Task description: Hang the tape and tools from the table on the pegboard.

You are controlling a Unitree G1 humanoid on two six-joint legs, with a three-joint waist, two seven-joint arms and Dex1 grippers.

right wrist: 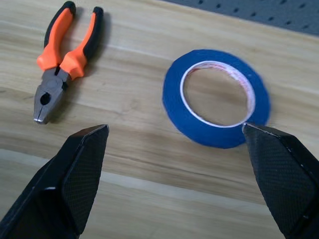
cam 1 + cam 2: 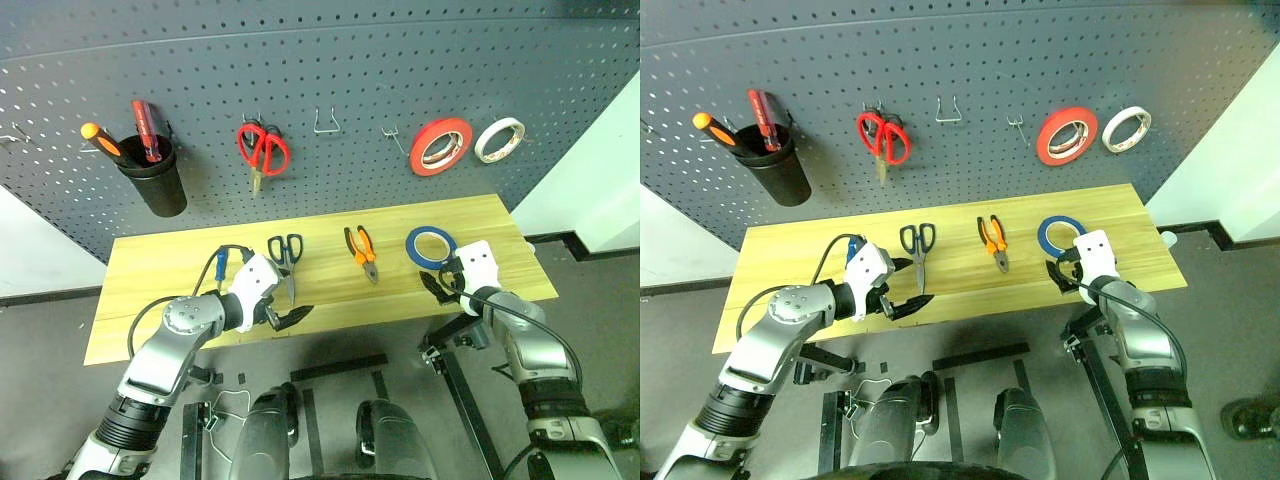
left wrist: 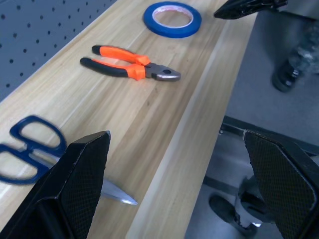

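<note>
- Left gripper (image 2: 283,316) hovers over the near edge of the light wood-grain bench (image 2: 150,262), jaws spread wide and empty.
- Right gripper (image 2: 443,285) hangs near the bench's right end, jaws wide, nothing held.
- Flat blue tape ring (image 2: 431,246) lies just beyond it; orange-and-black pliers (image 2: 362,253), dark-blue-handled scissors (image 2: 285,256) and blue-handled screwdriver (image 2: 222,266) lie mid-bench.
- Dark grey perforated pegboard (image 2: 330,60) stands behind the far edge.
</note>
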